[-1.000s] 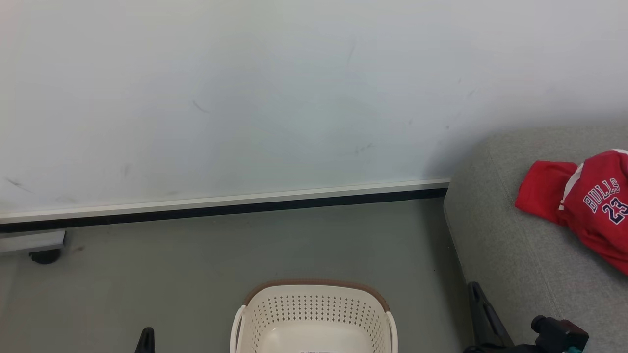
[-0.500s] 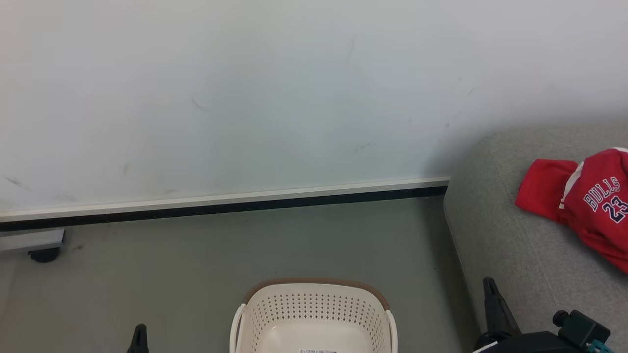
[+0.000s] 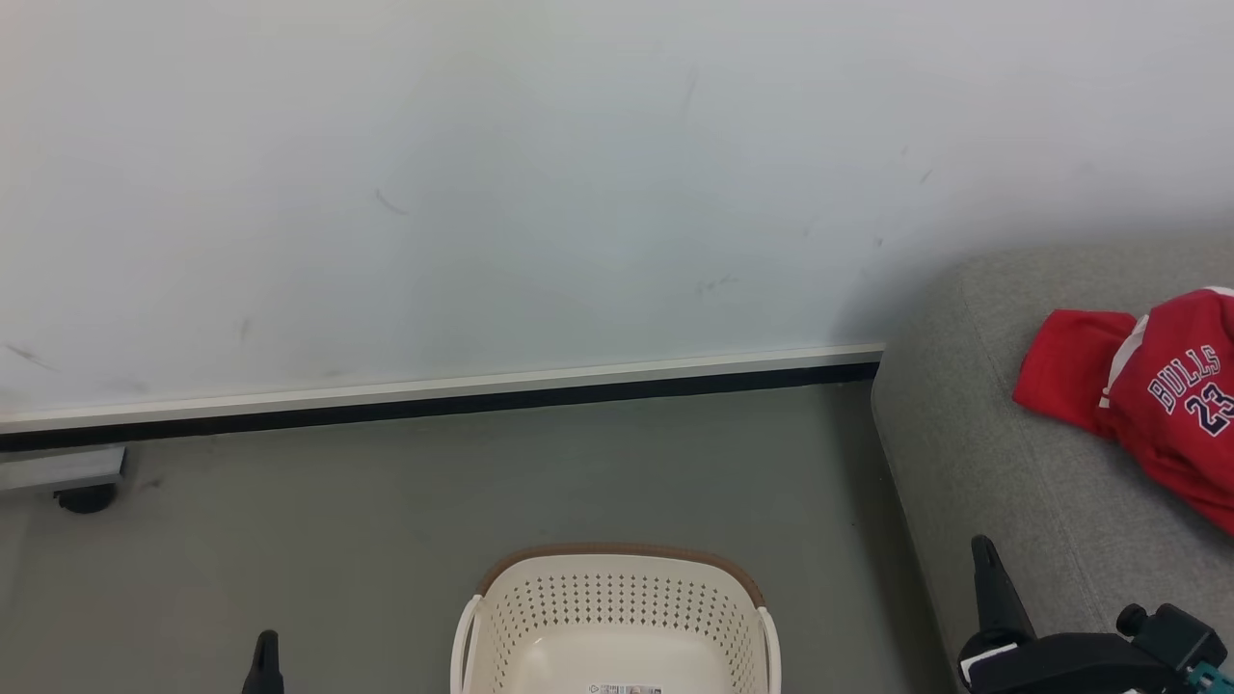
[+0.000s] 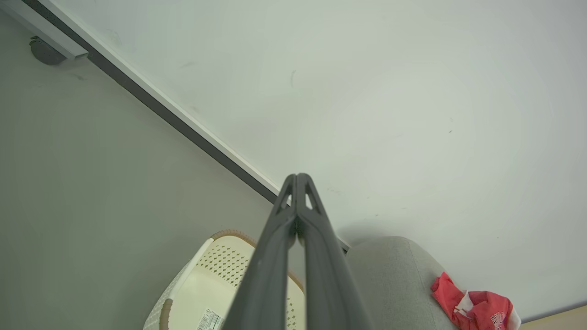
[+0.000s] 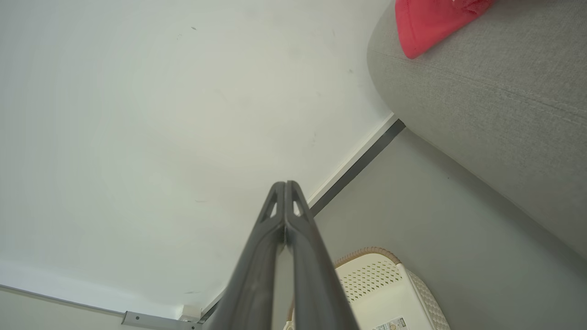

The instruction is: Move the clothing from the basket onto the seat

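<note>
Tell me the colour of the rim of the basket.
Brown. The rim of the basket shows best in the head view.

The left gripper point(image 3: 265, 646) pokes up as a bare tip, the rest lost below the head view's bottom edge. Just to its right the basket point(image 3: 617, 602) is sliced off by that same edge, and the label point(image 3: 625, 688) on its floor is too small to read. Ahead and right of the right gripper point(image 3: 983, 554), the clothing point(image 3: 1171, 405) runs out past the frame (where one garment ends can't be told), and so does the seat point(image 3: 1012, 463). In the left wrist view, the fingers point(image 4: 273, 266) hide the basket's middle.
</note>
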